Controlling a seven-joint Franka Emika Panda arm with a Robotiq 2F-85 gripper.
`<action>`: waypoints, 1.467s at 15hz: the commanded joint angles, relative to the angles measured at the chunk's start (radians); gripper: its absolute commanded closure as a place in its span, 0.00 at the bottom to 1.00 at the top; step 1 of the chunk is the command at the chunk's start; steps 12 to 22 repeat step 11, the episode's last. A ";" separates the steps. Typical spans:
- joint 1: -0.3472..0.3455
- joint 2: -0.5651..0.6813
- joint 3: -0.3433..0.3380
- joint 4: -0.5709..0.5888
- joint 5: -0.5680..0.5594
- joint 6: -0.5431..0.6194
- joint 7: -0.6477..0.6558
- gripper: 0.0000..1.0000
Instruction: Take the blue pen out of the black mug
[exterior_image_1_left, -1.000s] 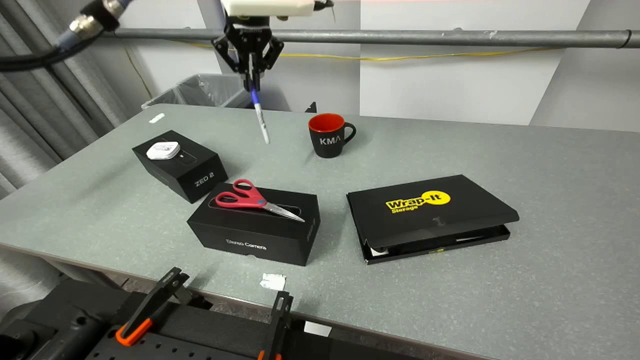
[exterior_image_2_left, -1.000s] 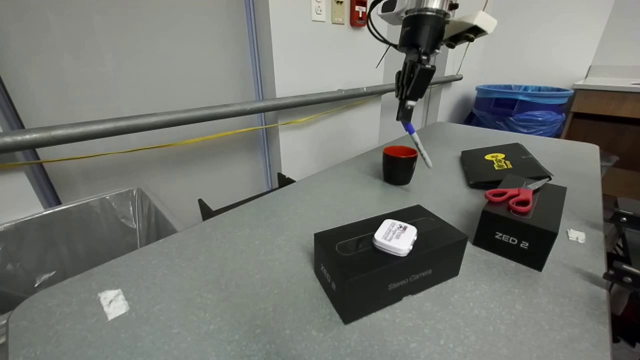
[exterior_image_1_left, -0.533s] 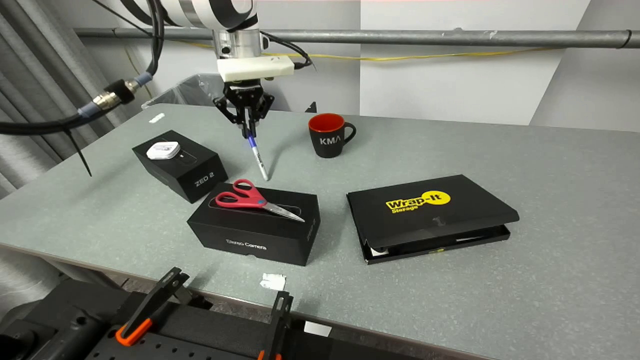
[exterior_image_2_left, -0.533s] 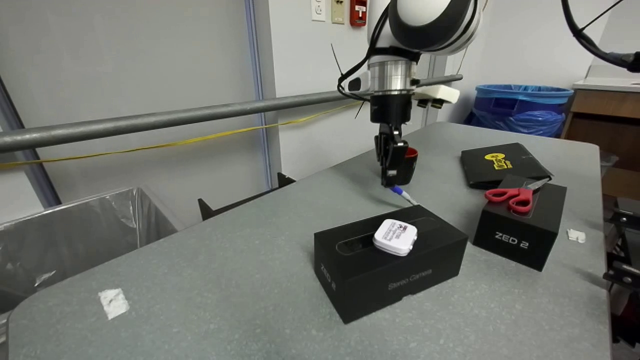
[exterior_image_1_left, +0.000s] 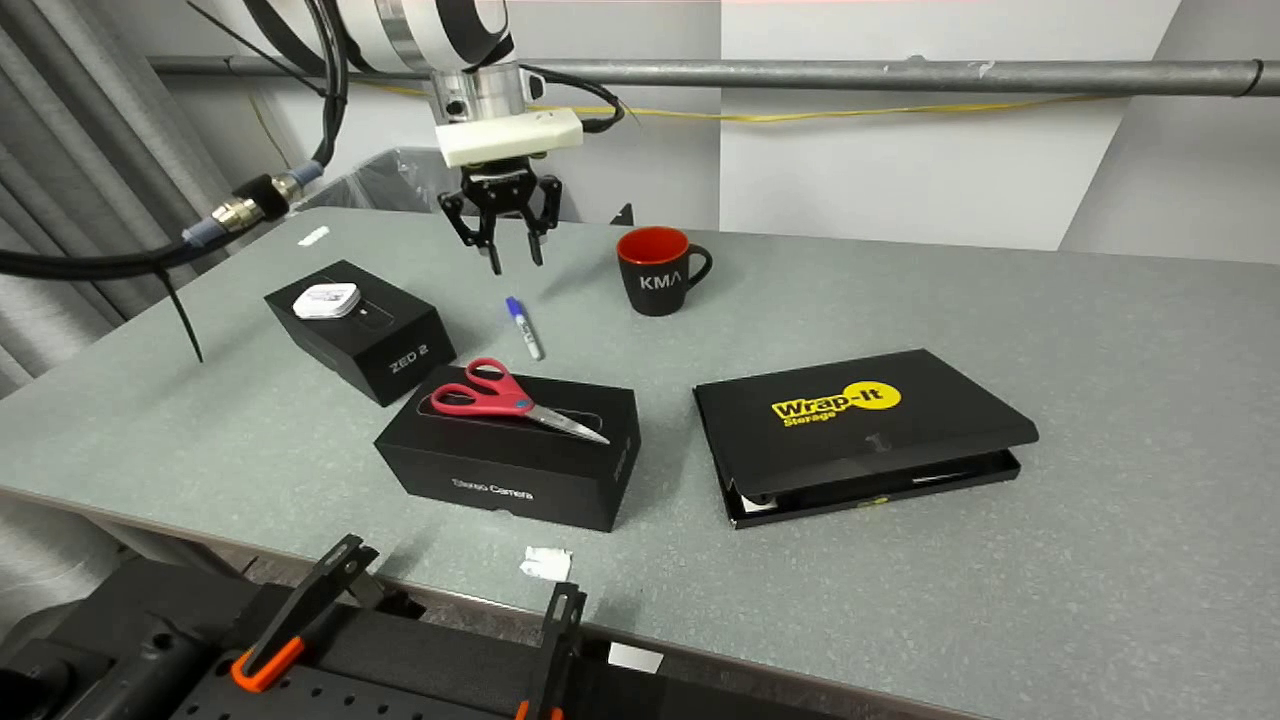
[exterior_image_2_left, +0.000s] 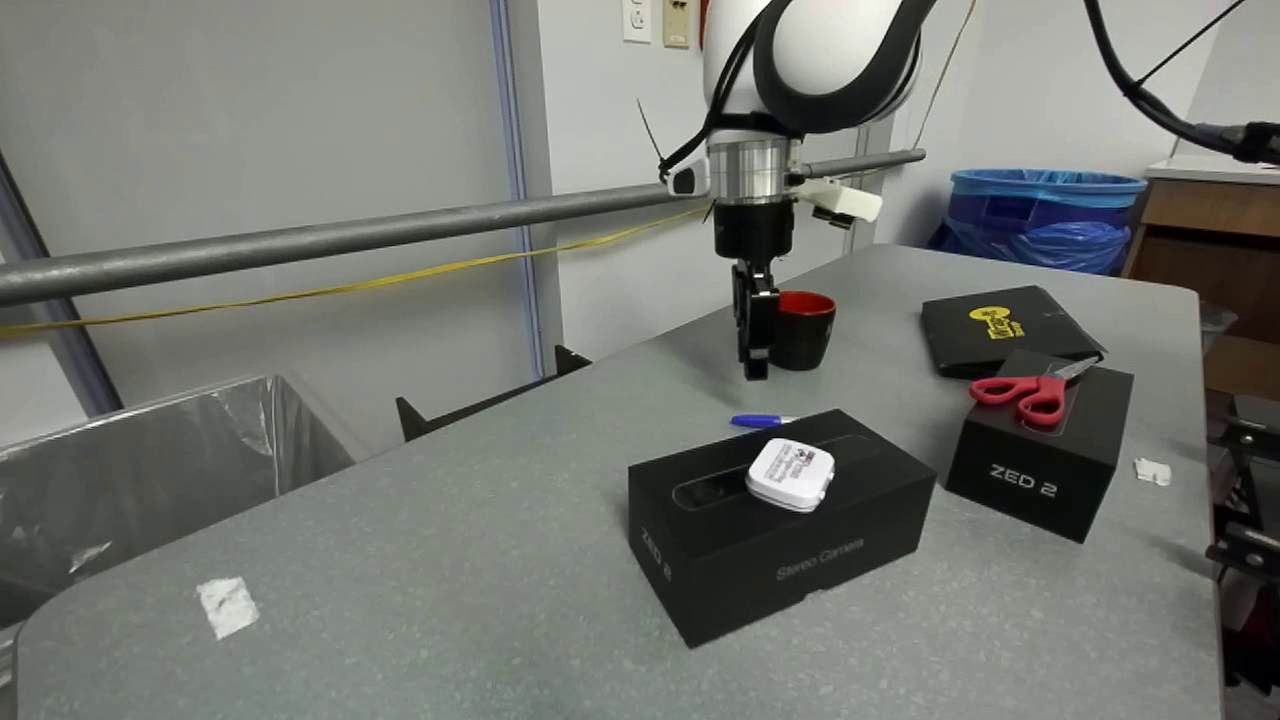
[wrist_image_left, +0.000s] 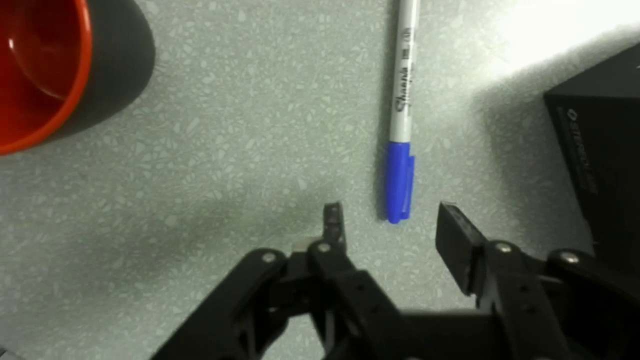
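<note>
A: Where is the blue pen (wrist_image_left: 401, 115) lying?

B: Flat on the grey table (exterior_image_1_left: 860, 310), out of the black mug (exterior_image_1_left: 656, 270), which is standing upright and apart from it

A: And what is the gripper (exterior_image_1_left: 517, 266) holding?

B: Nothing. Its jaws are standing wide apart above the table, near the capped end, and neither is touching the pen

A: Then I'm judging the task all but done. What are you worrying about?

B: A dip. If the gripper is sinking instead of lifting, a jaw could be catching the cap and shoving the pen. The barrel is looking round, so it could be rolling off, though I'm expecting the clip to check that

A: Shoving it towards what?

B: Possibly the black camera box (exterior_image_1_left: 510, 470), which is standing near the white end. The red-handled scissors (exterior_image_1_left: 510, 402) are resting on top, pointing towards an edge, so a knock could be shifting them

A: And sideways?

B: Worse, I'm thinking. In the wrist view the mug is showing on one side and another black box (wrist_image_left: 610, 160) on the other; a low swing could be tipping the mug

A: So you're wanting a straight lift first?

B: Yes, and no second grasp, since the pen is already lying free
</note>
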 joint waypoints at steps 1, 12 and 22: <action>0.010 0.025 -0.007 0.050 -0.036 -0.005 0.063 0.14; -0.012 0.005 0.009 0.043 -0.015 -0.011 0.055 0.00; -0.012 0.005 0.009 0.043 -0.015 -0.011 0.055 0.00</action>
